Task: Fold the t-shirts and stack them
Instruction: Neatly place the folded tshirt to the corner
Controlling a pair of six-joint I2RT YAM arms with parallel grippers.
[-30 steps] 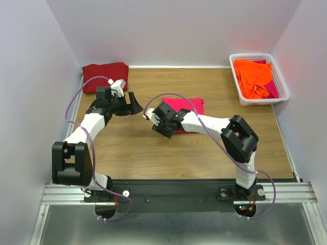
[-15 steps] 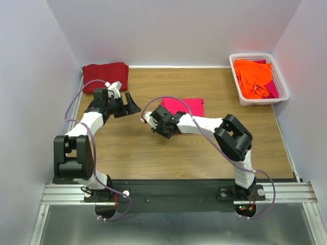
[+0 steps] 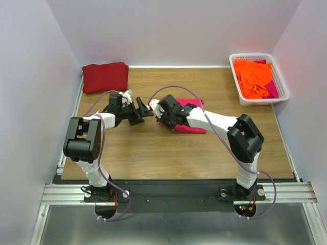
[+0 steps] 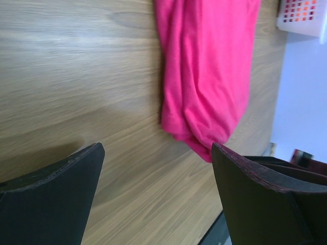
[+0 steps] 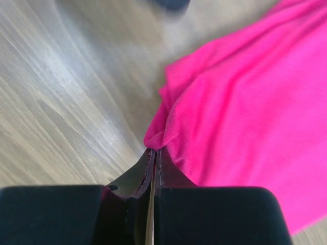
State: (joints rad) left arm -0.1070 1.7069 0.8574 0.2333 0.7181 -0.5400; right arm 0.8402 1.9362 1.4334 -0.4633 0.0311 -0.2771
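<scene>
A bright pink-red t-shirt lies folded mid-table, partly under my right arm. My right gripper is at its left edge, shut on a small fold of the shirt's corner. My left gripper stands open just left of it, low over bare wood. Its fingers frame the near end of the pink shirt without touching it. A dark maroon-red t-shirt lies folded in the far left corner. Orange t-shirts fill the basket.
The white latticed basket stands at the far right against the wall; one corner of this basket shows in the left wrist view. Pale walls close in the table on three sides. Cables loop over both arms.
My right gripper has closed onto the pink shirt's left corner. My left gripper has swung right and down, from near the maroon shirt to beside the right gripper.
</scene>
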